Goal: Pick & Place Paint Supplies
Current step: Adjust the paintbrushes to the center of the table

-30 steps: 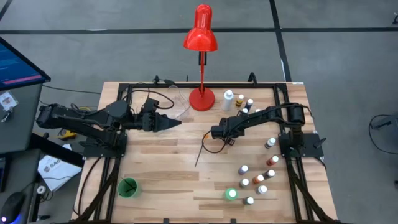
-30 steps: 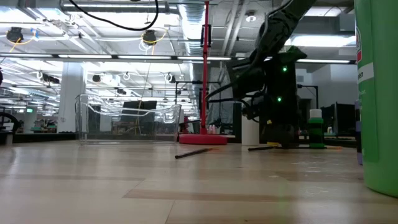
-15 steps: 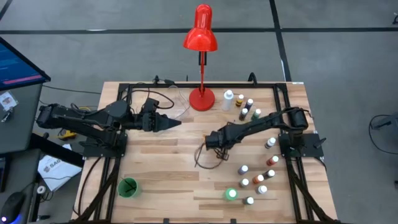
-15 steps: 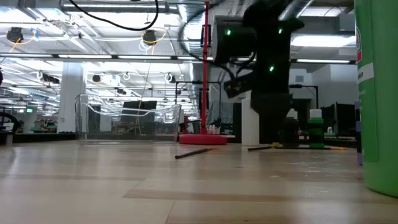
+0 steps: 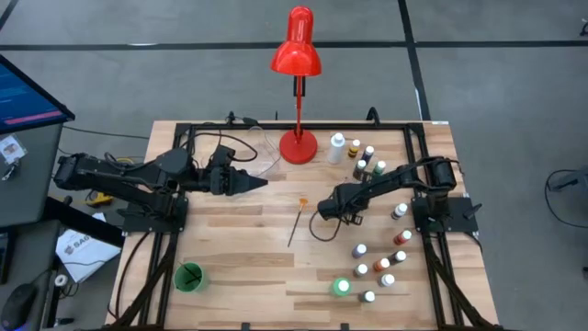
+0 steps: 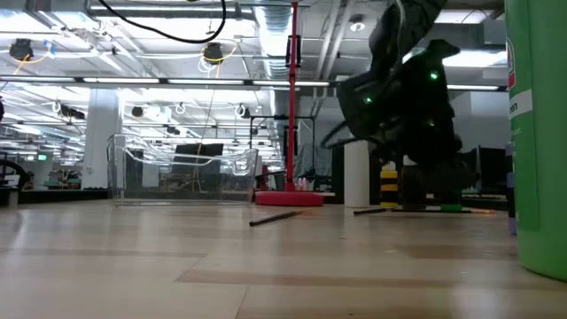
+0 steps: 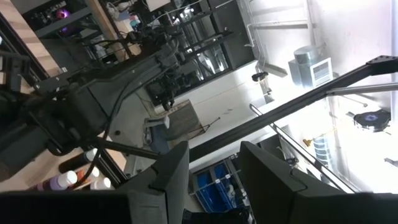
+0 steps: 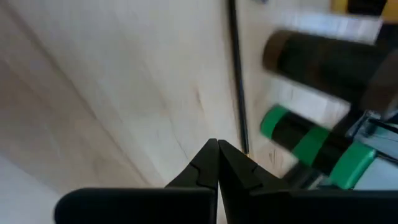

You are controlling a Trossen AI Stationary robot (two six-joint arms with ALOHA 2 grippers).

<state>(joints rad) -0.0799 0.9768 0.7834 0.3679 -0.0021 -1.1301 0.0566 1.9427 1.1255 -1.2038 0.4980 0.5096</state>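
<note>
High view: wooden counter (image 5: 239, 248) with a dark frame; red desk lamp (image 5: 296, 55) stands at the far edge, its base on the counter. Left arm reaches in from the left; left gripper (image 5: 261, 183) hangs above the left-centre boards, fingers part-way apart, nothing between them. Right arm comes in from the right; right gripper (image 5: 323, 209) low over the centre, fingers pressed together, empty. Green cup (image 5: 189, 277) sits near the front left. Paint bottles in two groups: a far cluster (image 5: 358, 156) right of the lamp base, a near cluster (image 5: 378, 265) at front right. One thin brush (image 5: 297, 222) lies flat at centre, just left of the right gripper
</note>
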